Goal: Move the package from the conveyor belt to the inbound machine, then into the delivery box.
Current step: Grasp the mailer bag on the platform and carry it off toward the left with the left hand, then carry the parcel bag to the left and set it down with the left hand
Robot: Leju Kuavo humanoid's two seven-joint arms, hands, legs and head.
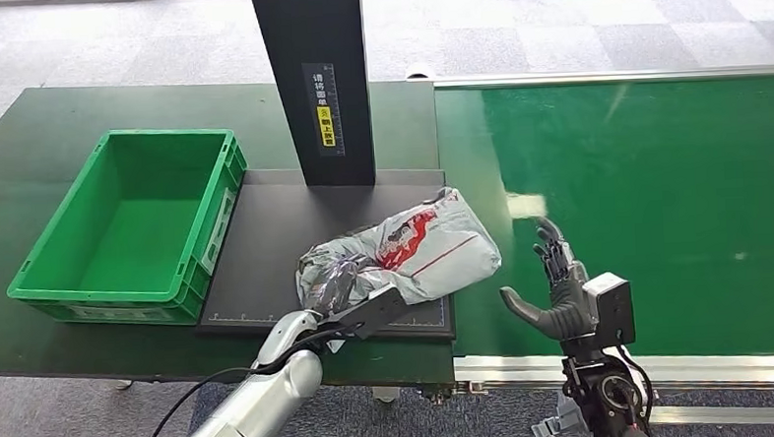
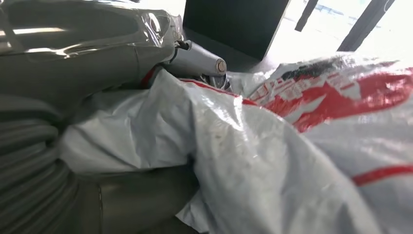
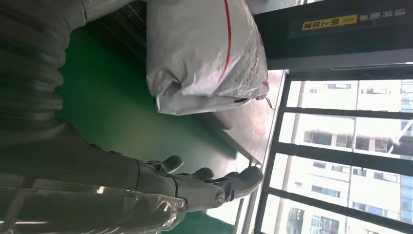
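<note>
One green delivery box (image 1: 127, 230) holds nothing.

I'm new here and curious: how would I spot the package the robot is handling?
Find the tall black post at the table's middle; on the dark platform at its foot lies the package. It is a crumpled silvery-white plastic bag with red print, gripped by the left hand.

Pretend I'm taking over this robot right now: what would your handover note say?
Left hand: gripping the near end of the package.
Right hand: open, holding nothing, above the green conveyor belt.
Package: lying on the dark inbound machine platform, one end overhanging towards the belt.
Done: package moved off the belt onto the machine.
Left: carry it into the green delivery box, which stands beside the machine, on its other side.
</note>
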